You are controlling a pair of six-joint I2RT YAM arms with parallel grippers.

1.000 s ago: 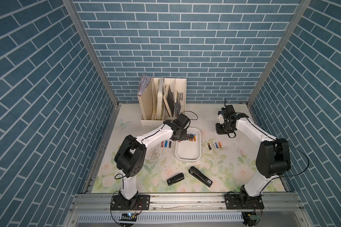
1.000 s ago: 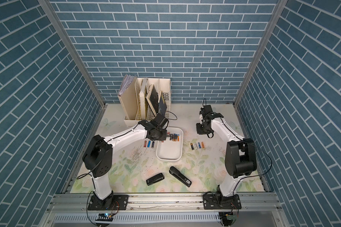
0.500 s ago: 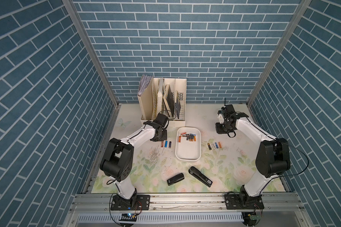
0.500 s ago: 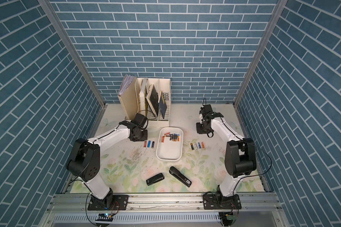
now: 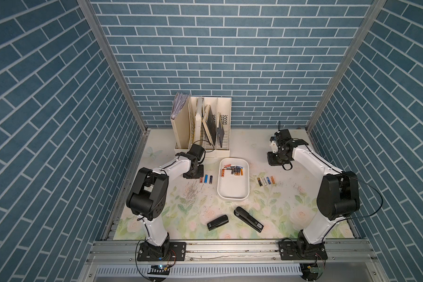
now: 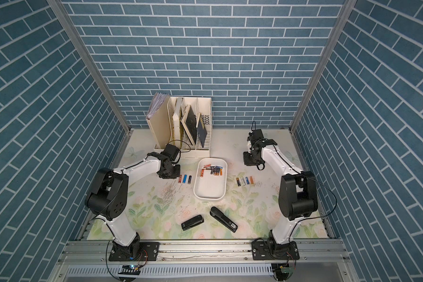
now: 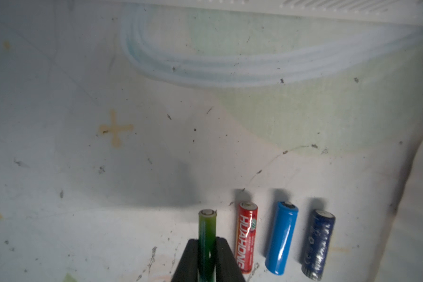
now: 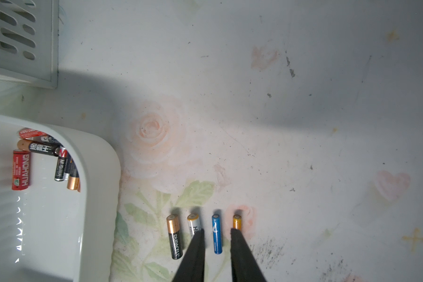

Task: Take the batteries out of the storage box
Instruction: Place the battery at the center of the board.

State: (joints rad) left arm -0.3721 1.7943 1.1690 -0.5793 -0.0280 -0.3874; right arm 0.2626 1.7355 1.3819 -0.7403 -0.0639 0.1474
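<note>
my left end effector (image 7: pixel 206 240) is black, and the green battery (image 7: pixel 207 224) in it turns yellow-green near its tip. beside it: a red battery (image 7: pixel 246 236) with white lettering, a bright blue battery (image 7: pixel 281 236), a navy battery (image 7: pixel 318 244). the storage box (image 8: pixel 100 175) is plain white. the counter (image 8: pixel 303 122) is pale, printed with pink roses and green leaves. the brick walls (image 5: pixel 230 61) are blue with white joints.

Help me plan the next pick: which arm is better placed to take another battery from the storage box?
Likely right: the right pincer is open and empty near the storage box, while the left pincer grips a green battery.
</note>
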